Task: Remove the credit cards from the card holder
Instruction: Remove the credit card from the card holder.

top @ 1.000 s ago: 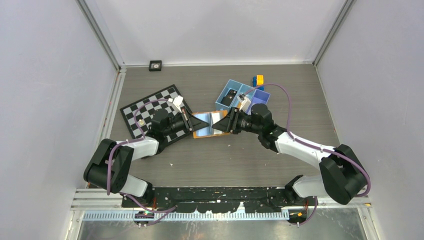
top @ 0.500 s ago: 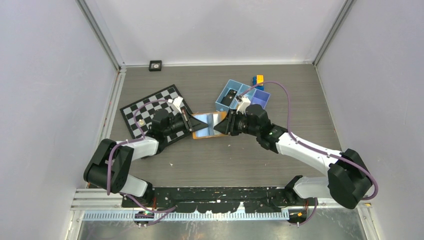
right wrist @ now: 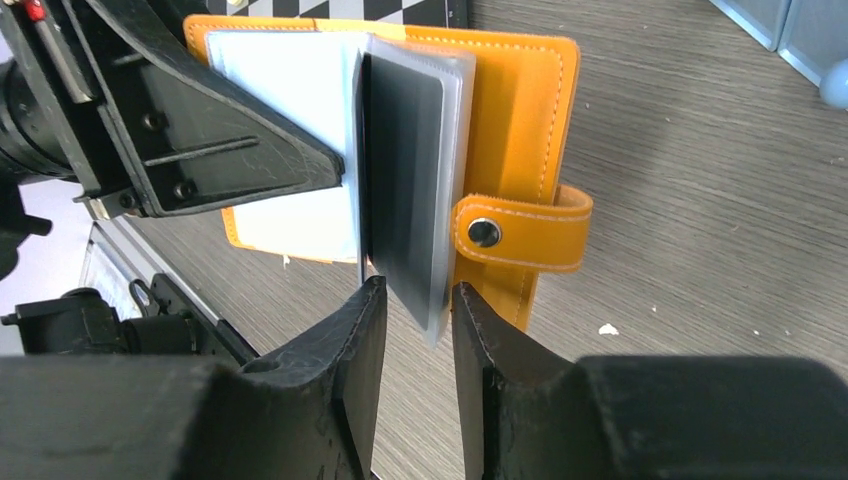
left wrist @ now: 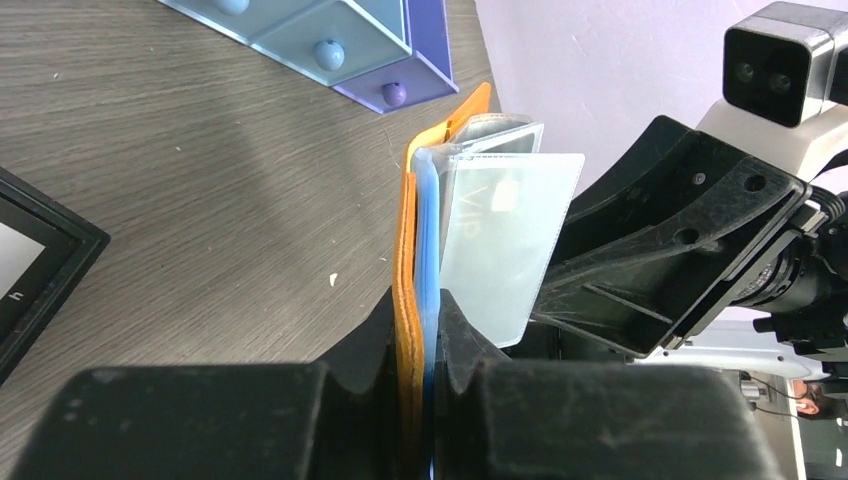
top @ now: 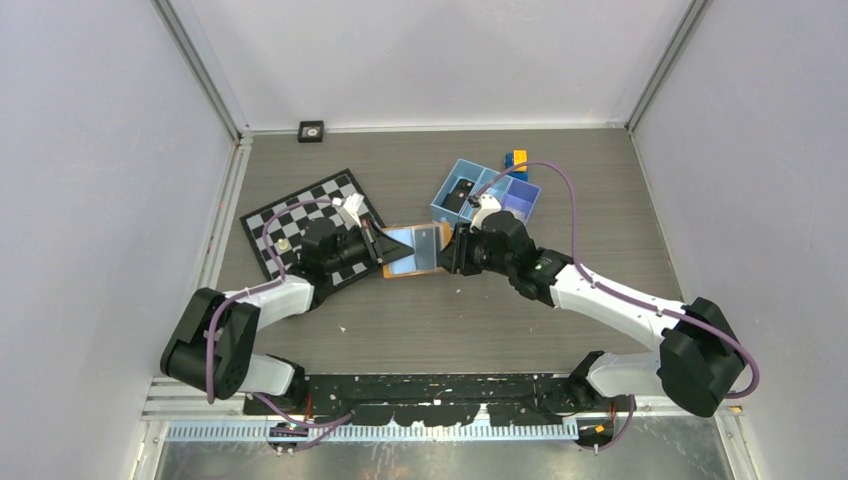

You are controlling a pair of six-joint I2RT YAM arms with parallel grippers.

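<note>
**Out of my sight**

My left tool (left wrist: 420,325) hides the lower edge of the card holder (left wrist: 404,240). Whether my right tool (right wrist: 412,300) truly pinches the grey sleeve (right wrist: 405,170) — I cannot tell. From above, what it holds is too small to tell; the left wrist view crops the blue tray (left wrist: 330,30).

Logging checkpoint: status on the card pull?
Left gripper shut on card holder. Right gripper open, straddling its sleeves. Blue tray nearby, not blocking.
</note>
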